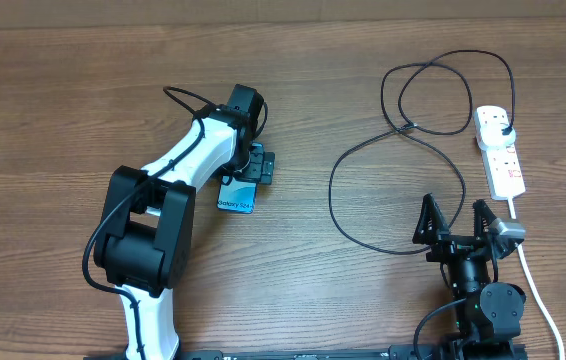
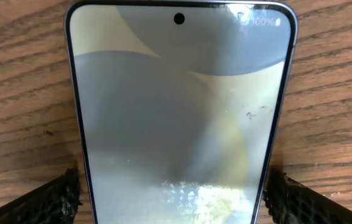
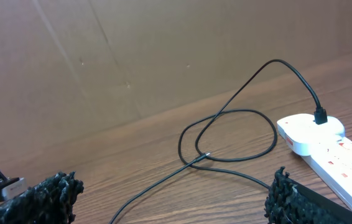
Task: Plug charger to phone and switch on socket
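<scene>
Glossy rounded phone (image 2: pixel 179 118), thin looping charger (image 1: pixel 404 127)

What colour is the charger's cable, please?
Black; the charger shows best in the overhead view.

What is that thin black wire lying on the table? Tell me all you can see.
The charger is a long, thin black cable, rubbery-looking. Its black plug sits in a white adapter on the far end of the white power strip. The rest lies on the wooden table in several overlapping loops, the largest reaching near the right fingers, which stand open, not holding it.
</scene>
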Tool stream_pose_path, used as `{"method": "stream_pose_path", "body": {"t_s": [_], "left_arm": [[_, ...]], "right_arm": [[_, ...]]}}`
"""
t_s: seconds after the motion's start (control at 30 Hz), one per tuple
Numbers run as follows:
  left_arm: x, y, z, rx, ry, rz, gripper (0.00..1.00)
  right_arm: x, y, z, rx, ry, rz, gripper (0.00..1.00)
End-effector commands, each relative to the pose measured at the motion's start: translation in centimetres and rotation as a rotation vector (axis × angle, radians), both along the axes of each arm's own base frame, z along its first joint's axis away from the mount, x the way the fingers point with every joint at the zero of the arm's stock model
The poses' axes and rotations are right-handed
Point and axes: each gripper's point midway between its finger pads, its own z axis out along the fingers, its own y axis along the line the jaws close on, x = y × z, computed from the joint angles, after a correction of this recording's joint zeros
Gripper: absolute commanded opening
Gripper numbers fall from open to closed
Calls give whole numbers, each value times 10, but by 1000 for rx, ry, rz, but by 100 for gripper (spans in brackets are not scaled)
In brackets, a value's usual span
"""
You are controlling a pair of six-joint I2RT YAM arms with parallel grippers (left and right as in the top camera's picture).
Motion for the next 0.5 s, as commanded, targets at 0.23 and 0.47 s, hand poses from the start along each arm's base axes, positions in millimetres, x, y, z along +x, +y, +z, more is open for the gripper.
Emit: {"method": "stream_pose_path", "body": {"t_s": [0.23,0.47], "left_arm": [[-51,-1,-53,-57,237,7,100],[-58,-1,-75,-54,281,-4,98]], "right_arm": [[0,0,-3,-10,0,1,100],[0,0,-3,-10,0,1,100]]}}
